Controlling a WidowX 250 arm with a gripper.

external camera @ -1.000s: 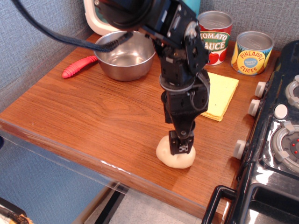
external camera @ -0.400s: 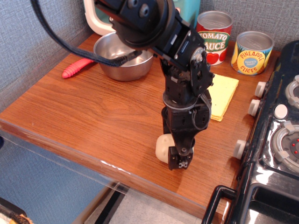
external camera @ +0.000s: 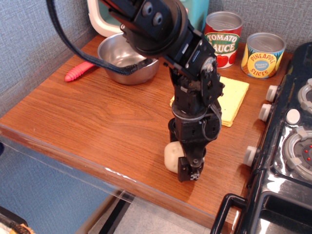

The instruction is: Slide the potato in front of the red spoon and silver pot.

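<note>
The pale cream potato [external camera: 171,156] lies near the table's front edge, right of centre. My gripper [external camera: 190,169] is down at table level on it. The near finger [external camera: 191,168] covers the potato's right part, and the jaws look closed on it. The far finger is hidden. The silver pot [external camera: 127,62] stands at the back left, partly behind my arm. The red spoon [external camera: 80,70] lies just left of the pot. Both are far from the potato.
A yellow sponge cloth [external camera: 230,100] lies behind my gripper. A tomato sauce can [external camera: 224,38] and a pineapple can [external camera: 263,54] stand at the back right. A toy stove [external camera: 287,141] with knobs borders the table's right side. The front edge [external camera: 97,163] is close.
My gripper came down from above the potato to table level around it. It now hides the potato's right part. The potato has stayed about where it was.
</note>
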